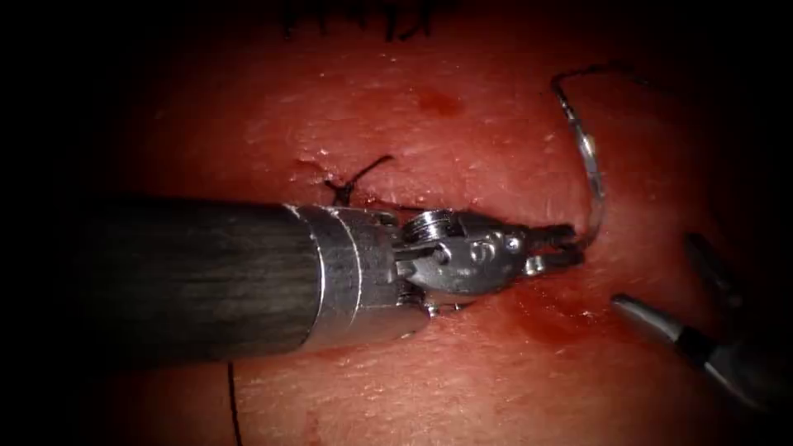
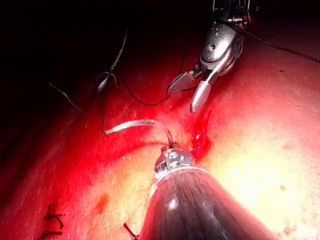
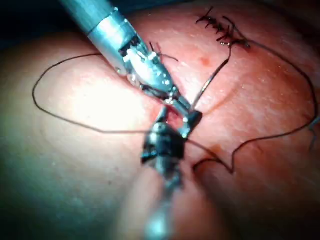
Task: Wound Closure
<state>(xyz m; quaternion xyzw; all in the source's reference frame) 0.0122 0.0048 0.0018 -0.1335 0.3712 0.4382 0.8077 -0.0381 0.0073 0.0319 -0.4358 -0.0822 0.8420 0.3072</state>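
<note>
My left tool (image 1: 564, 245) reaches in from the left over the cut (image 1: 462, 204), jaws shut on the curved needle (image 1: 588, 161) near its lower end. The needle arcs up and away from the jaws above the tissue (image 1: 462, 124) on the right; I cannot tell whether the held end touches the tissue. Dark thread (image 1: 607, 73) trails from its upper end. My right tool (image 1: 657, 272) hovers at the lower right, jaws open and holding nothing. In the left wrist view the needle (image 2: 132, 124) curves off my left tool (image 2: 171, 145), and the open right tool (image 2: 184, 97) stands beyond it.
A tied stitch with short tails (image 1: 351, 183) sits on the cut just behind the left tool's wrist. More dark stitches (image 1: 355, 21) lie at the far edge. Red fluid (image 1: 553, 318) pools below the left jaws. Long loops of thread (image 3: 60, 117) lie across the tissue.
</note>
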